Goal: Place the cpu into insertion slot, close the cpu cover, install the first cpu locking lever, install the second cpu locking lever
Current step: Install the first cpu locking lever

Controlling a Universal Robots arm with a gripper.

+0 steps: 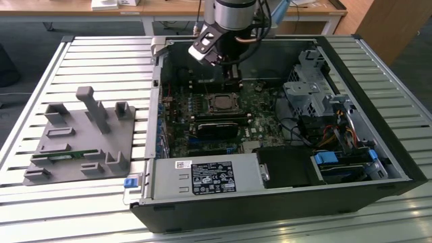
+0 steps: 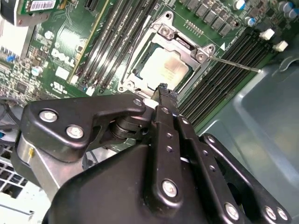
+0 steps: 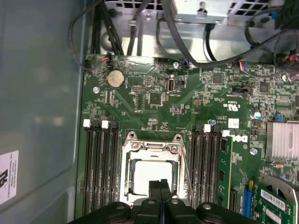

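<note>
- I have the end effector [image 2: 163,91] at one edge of the cover [image 2: 180,39], fingers pressed together and holding nothing; I cannot tell whether it touches.
- The cpu [image 2: 163,69] lies just ahead of and below the fingertips, seated in the slot [image 1: 210,97] on the green board [image 3: 140,107]: a flat, dull pale-silver square.
- The cover is a silvery frame lying down around the cpu.
- The lever [image 2: 233,63] is a thin rod running beside the slot, its free end angled away; I judge it unlatched.
</note>
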